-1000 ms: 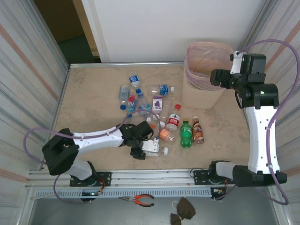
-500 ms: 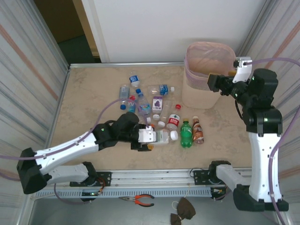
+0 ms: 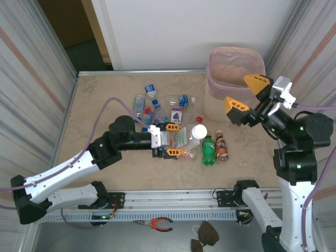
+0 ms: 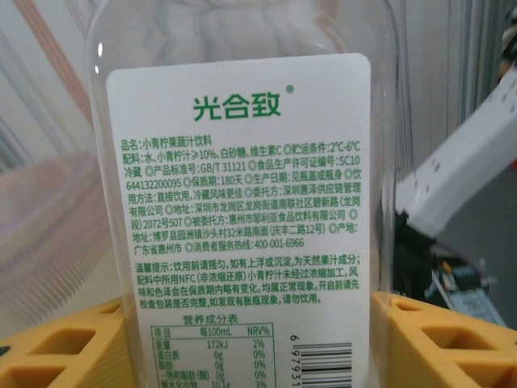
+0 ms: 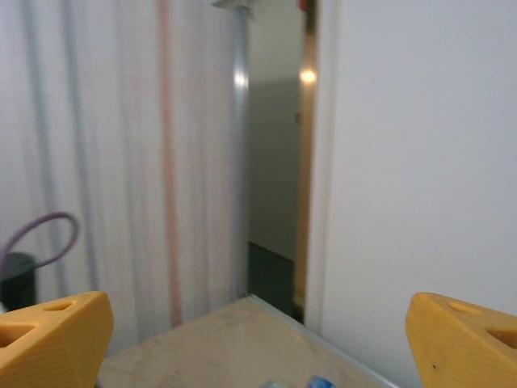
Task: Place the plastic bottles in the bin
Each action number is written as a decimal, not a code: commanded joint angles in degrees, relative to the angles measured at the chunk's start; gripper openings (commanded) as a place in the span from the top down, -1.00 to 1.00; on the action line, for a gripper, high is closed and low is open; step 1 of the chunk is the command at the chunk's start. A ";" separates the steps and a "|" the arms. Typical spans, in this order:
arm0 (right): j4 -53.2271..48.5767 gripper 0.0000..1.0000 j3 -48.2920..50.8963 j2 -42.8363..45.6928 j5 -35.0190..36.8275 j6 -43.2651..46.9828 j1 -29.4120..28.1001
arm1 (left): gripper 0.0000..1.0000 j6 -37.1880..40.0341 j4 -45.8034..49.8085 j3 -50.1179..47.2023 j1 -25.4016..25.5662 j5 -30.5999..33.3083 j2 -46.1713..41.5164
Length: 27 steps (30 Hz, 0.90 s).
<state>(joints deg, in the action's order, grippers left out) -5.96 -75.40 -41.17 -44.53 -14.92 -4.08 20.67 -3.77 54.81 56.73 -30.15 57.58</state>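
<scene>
We see the left gripper (image 3: pixel 172 140) stretched over the middle of the table (image 3: pixel 105 105), its orange fingers (image 3: pixel 169 127) clamped on a clear bottle (image 3: pixel 190 135) with a white cap. In the left wrist view this bottle's white label, printed in green, sits between the two pads and touches both. The bottle is off the table. Just to its right lie a green bottle (image 3: pixel 208 149) and a brown bottle (image 3: pixel 221 147), side by side with their caps toward the far edge. Beyond the left gripper the other bottles (image 3: pixel 152 110) lie in a loose cluster — mostly clear, with blue or red caps, and one with a purple label (image 3: pixel 177 114). The bin (image 3: pixel 215 105) stands at the far right of the table, apart from the clear bottle, with the green and brown ones lying in front of the bin. The right gripper (image 3: pixel 247 93) hangs by the bin's right side, fingers spread wide with nothing between them — in the right wrist view we see a strip of the table and the wall in that gap.
</scene>
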 commanded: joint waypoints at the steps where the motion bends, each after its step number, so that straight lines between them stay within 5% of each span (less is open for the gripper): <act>1: 9.32 -0.89 0.32 1.25 -8.14 -2.54 -3.11 | -0.09 -3.18 -8.38 3.27 -0.21 -6.18 -0.38; 11: 5.40 -0.98 2.73 0.87 -13.32 8.50 -21.45 | -0.07 -6.86 -13.28 8.75 0.52 -11.95 2.05; 21: -4.90 -1.00 4.63 -4.43 -6.02 21.98 -36.35 | -0.07 -7.96 -13.93 9.35 1.10 -7.88 2.63; 27: -4.85 -0.86 5.92 -6.28 -0.39 24.34 -40.28 | -0.07 -7.87 -13.40 8.85 1.20 -4.48 2.62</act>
<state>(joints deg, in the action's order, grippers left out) -10.33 -69.73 -47.59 -48.62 6.39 -43.24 13.45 -15.27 62.26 57.49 -36.75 60.47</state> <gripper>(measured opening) 0.937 0.639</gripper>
